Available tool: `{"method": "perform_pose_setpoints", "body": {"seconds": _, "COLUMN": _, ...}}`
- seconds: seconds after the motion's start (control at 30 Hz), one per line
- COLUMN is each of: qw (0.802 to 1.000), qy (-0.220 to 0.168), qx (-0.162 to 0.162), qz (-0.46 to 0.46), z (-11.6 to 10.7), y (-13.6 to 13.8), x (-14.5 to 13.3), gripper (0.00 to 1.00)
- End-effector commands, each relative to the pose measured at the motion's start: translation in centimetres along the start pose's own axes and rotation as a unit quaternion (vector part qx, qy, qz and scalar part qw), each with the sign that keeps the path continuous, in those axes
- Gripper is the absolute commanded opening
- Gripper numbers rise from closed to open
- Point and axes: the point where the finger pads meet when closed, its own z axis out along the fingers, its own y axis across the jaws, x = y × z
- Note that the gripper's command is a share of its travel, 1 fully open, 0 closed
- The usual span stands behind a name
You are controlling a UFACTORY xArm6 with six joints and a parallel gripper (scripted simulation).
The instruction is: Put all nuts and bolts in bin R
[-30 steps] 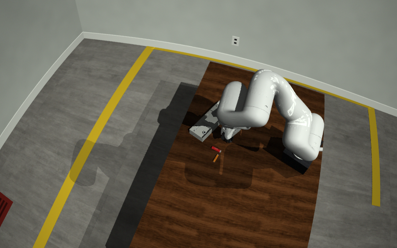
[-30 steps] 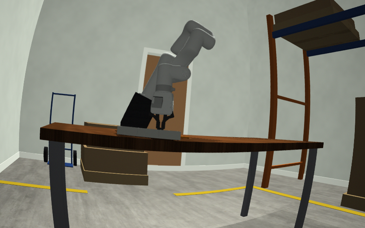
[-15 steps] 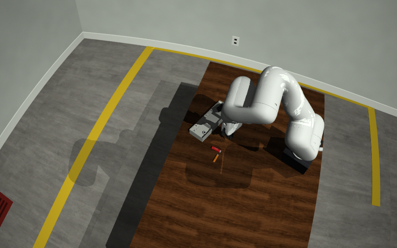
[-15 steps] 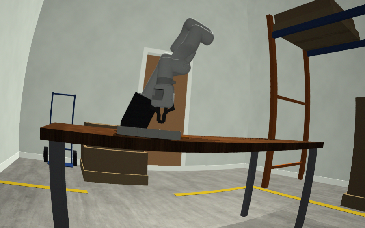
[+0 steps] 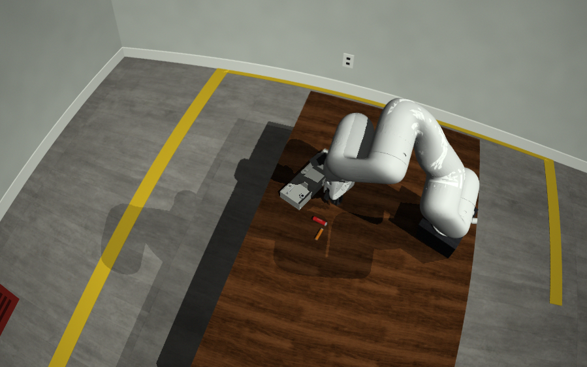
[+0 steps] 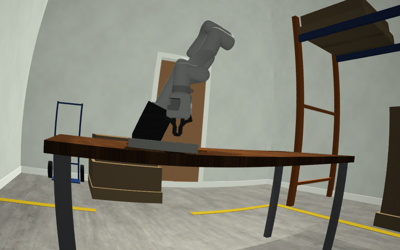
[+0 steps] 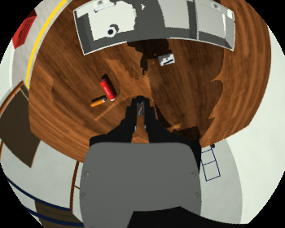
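Firmly closed on a small metal piece (image 7: 140, 107), the gripper (image 5: 335, 200) (image 6: 177, 134) (image 7: 140, 105) hangs with the grey bins (image 5: 290, 199) (image 6: 163, 146) (image 7: 212, 41) beyond its fingertips. Which bears the R is unreadable.

Moderate, uneven light. Bright highlights on white arm (image 5: 393, 141) in top view, same arm (image 6: 181, 73) flat gray in exterior. Hard-edged shadows across wooden table (image 5: 332, 309) (image 6: 257, 159) (image 7: 243, 94). Wrist view fisheye: black corners, bowed bin edges, coarse pixels. Exterior tabletop bends too. Light source out of view.
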Motion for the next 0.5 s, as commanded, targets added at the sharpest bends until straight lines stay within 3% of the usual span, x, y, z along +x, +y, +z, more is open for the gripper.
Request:
{"method": "perform_pose_setpoints", "body": {"seconds": 0.0, "qw": 1.0, "qy": 0.0, "qx": 0.0, "qz": 0.0, "z": 0.0, "y": -0.7, "x": 1.8, "gripper": 0.0}}
{"method": "perform_pose_setpoints", "body": {"seconds": 0.2, "qw": 1.0, "qy": 0.0, "qx": 0.0, "qz": 0.0, "z": 0.0, "y": -2.0, "x": 4.7, "gripper": 0.0}}
{"method": "perform_pose_setpoints", "body": {"seconds": 0.4, "qw": 0.992, "qy": 0.001, "qx": 0.0, "qz": -0.125, "z": 0.0, "y": -3.5, "x": 8.1, "gripper": 0.0}}
{"method": "perform_pose_setpoints", "body": {"seconds": 0.47, "qw": 0.992, "qy": 0.001, "qx": 0.0, "qz": -0.125, "z": 0.0, "y": -3.5, "x": 8.1, "gripper": 0.0}}
